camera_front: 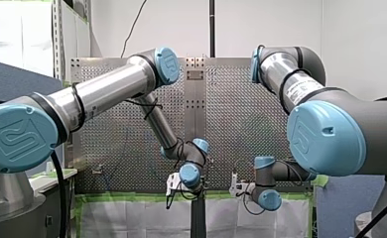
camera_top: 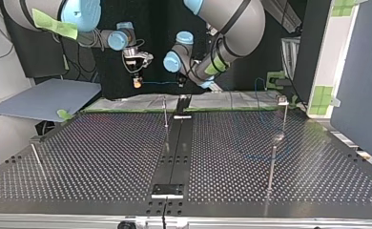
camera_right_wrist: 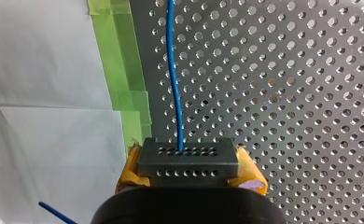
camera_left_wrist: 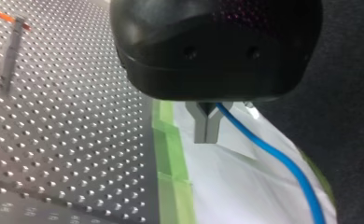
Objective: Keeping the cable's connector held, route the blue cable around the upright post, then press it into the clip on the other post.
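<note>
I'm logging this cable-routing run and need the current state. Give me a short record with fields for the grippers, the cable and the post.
right gripper: shut on the connector
left gripper: shut on the blue cable
blue cable: leaves the connector and stretches across to the left gripper
post: upright on the table, cable not yet around it
clip: too small to make out

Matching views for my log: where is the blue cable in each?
Front view: too thin to see.
Top view: blue cable, a thin level line, upper middle.
Left wrist view: trails from my left gripper.
Right wrist view: runs ahead from the connector.
Landmark: green tape edging the table.
</note>
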Action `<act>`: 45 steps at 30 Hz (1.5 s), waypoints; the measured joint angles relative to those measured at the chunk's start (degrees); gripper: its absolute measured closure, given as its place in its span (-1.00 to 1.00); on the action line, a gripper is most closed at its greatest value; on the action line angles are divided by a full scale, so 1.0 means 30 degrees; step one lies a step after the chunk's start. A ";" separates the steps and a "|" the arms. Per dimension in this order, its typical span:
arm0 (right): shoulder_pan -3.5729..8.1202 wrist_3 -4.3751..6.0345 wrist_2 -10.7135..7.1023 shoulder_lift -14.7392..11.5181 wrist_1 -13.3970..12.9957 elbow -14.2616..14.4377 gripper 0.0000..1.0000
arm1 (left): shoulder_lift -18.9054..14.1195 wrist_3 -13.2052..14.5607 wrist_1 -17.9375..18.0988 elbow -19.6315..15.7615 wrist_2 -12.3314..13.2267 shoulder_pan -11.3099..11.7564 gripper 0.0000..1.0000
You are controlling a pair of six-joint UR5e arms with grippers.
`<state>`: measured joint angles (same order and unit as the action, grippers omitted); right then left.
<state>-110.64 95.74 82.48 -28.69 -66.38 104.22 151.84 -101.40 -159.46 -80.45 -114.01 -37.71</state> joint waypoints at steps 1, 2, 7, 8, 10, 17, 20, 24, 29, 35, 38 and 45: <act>0.0001 -0.0030 0.0005 0.0002 0.0025 0.0000 1.00 | -0.0099 -0.0002 0.0044 -0.0052 -0.0070 -0.0033 1.00; 0.0011 -0.0064 0.0015 0.0001 0.0048 0.0000 1.00 | -0.0242 -0.0004 0.0092 -0.0112 -0.0157 -0.0079 1.00; 0.0116 -0.0183 0.0101 -0.0012 0.0096 0.0002 1.00 | -0.0936 -0.0008 0.0150 -0.0225 -0.0504 -0.0230 1.00; 0.0153 -0.0289 0.0115 -0.0021 0.0124 0.0008 1.00 | -0.1077 -0.0005 0.0151 -0.0234 -0.0579 -0.0269 1.00; 0.0207 -0.0489 0.0127 -0.0034 0.0163 0.0020 1.00 | -0.1230 -0.0002 0.0156 -0.0239 -0.0668 -0.0332 1.00; 0.0438 -0.0856 0.0037 -0.0374 0.0131 0.0235 1.00 | -0.1377 -0.0007 0.0164 -0.0247 -0.0939 -0.0551 1.00; 0.0496 -0.0856 -0.0013 -0.0804 0.0088 0.0428 1.00 | -0.1378 -0.0008 0.0174 -0.0247 -0.1006 -0.0617 1.00; 0.0543 -0.0870 -0.0158 -0.1166 0.0035 0.0530 1.00 | -0.1396 0.0000 0.0188 -0.0247 -0.1068 -0.0719 1.00; 0.0651 -0.0844 -0.0636 -0.1254 -0.0481 0.0783 1.00 | -0.1663 -0.0006 0.0186 -0.0247 -0.1164 -0.0879 1.00; 0.0895 -0.0827 -0.0931 -0.1282 -0.0709 0.0867 1.00 | -0.2118 -0.0043 0.0194 -0.0246 -0.1101 -0.0886 1.00; 0.1034 -0.0826 -0.1256 -0.1308 -0.0799 0.0870 1.00 | -0.2162 -0.0063 0.0169 -0.0245 -0.1101 -0.0855 1.00; 0.1387 -0.0825 -0.1898 -0.1416 -0.0930 0.0875 1.00 | -0.2177 -0.0221 0.0254 -0.0246 -0.0962 -0.0766 1.00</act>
<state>-106.48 93.27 76.78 -32.94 -69.17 106.84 145.31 -102.06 -158.70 -81.19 -116.90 -40.01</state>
